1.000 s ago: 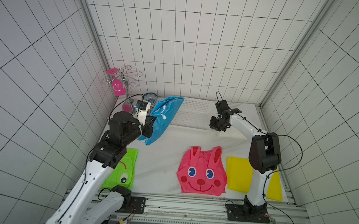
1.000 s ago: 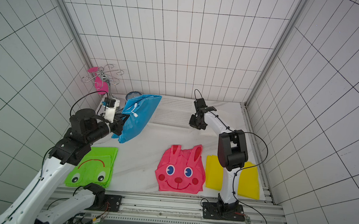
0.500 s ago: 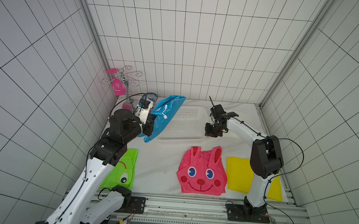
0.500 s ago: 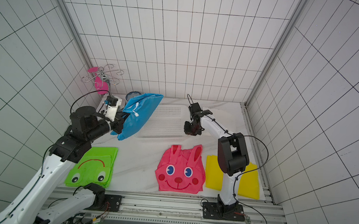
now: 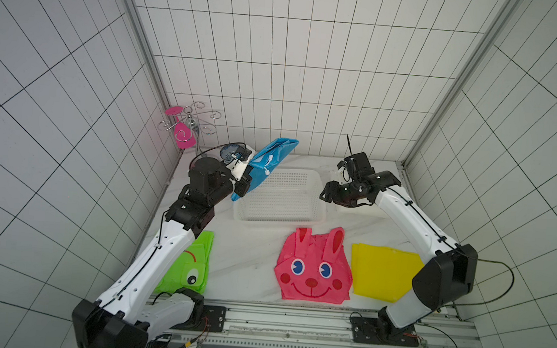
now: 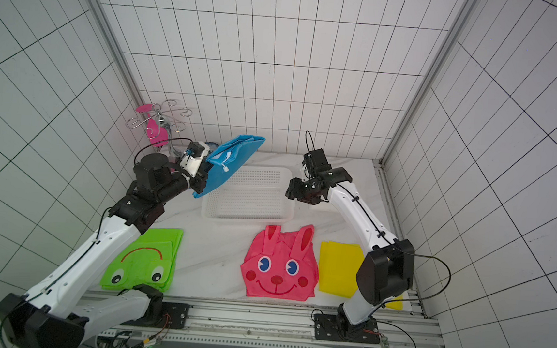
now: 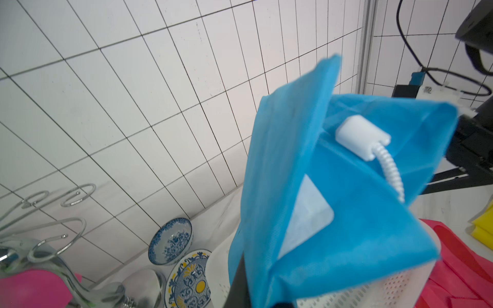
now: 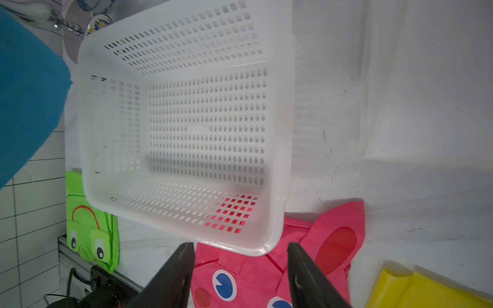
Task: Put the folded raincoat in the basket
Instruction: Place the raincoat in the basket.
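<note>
Beside the basket (image 5: pixel 280 220), left claw (image 5: pixel 244 186) points nearly level — pinching raincoat (image 5: pixel 268 163).

I'm looking at the white marbled tabletop (image 5: pixel 249 264), which is carrying the white perforated basket (image 5: pixel 278 219) toward its back. The green frog raincoat (image 5: pixel 192 263), pink bunny raincoat (image 5: pixel 313 269) and yellow folded raincoat (image 5: pixel 381 271) are lying flat along the front. A blue-and-white bowl (image 7: pixel 170 241) and a wire glass rack (image 5: pixel 192 124) are sitting in the back corner.
</note>
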{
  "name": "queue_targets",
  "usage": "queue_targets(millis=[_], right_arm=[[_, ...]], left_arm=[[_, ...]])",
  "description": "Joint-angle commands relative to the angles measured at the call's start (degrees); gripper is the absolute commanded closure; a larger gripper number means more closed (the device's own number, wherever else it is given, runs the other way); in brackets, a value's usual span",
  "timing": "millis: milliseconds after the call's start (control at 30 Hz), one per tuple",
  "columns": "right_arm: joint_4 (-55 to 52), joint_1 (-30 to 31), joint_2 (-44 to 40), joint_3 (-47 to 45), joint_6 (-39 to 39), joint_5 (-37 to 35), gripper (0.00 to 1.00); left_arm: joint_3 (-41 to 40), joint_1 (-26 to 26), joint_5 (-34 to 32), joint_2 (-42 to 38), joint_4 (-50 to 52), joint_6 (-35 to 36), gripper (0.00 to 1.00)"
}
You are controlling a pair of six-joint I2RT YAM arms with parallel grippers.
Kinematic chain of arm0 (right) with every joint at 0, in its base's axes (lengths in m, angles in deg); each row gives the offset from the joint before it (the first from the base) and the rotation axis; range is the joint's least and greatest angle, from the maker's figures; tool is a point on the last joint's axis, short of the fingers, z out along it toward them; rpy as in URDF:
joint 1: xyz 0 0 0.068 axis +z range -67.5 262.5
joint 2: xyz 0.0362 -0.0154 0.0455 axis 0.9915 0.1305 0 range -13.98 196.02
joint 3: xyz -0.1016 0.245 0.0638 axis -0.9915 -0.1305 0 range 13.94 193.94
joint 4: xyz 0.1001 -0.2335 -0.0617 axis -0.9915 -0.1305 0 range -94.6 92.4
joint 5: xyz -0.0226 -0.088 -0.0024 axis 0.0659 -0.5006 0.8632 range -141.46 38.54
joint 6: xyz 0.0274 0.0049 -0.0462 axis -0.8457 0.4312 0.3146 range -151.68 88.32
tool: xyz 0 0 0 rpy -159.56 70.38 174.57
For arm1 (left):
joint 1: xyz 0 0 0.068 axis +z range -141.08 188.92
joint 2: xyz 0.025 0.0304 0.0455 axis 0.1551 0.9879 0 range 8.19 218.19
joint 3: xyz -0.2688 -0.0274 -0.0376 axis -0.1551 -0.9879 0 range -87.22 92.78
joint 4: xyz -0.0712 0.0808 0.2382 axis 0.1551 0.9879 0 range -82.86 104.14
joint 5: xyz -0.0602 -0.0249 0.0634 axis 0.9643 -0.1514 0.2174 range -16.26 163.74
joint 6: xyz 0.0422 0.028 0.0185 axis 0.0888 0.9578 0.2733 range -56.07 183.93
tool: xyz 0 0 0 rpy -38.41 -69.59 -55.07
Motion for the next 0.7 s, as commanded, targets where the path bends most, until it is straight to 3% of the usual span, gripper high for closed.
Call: queue_targets(millis=[0,167,200,233,267,433,667], right_arm=[[1.45,-1.92,-1.16,2.99,-8.40,7.15,0.39],[11.20,-2.65,-0.11,5.67,-19.80,20.37,0.33],[14.56,-2.72,-0.24,5.16,-22.64,21.65,0.18],[17.86,-2.80,-0.05,4.73,-26.22,22.85,0.14],[20.04,-2.83,0.20,4.57,-28.50,23.94,0.01],[38.11,-1.46,4.59,4.25,-46.95,30.16,0.01],[44.96,2.95,13.53,12.11,-58.51,28.89,0.01]], left_arm=[[-4.26,-1.42,1.28,0.41,-12.03,9.24,1.00],[-7.74,-2.13,0.17,3.73,-22.16,13.26,1.00],[-7.45,-2.19,-0.18,4.76,-22.56,14.44,1.00],[-7.26,-2.36,-0.45,5.51,-22.91,15.39,1.00],[-7.16,-2.36,-0.69,6.10,-23.65,15.99,1.00],[-7.29,-2.58,-2.31,8.50,-25.66,20.27,1.00],[-7.69,-3.29,-2.34,10.73,-28.25,24.52,1.00]])
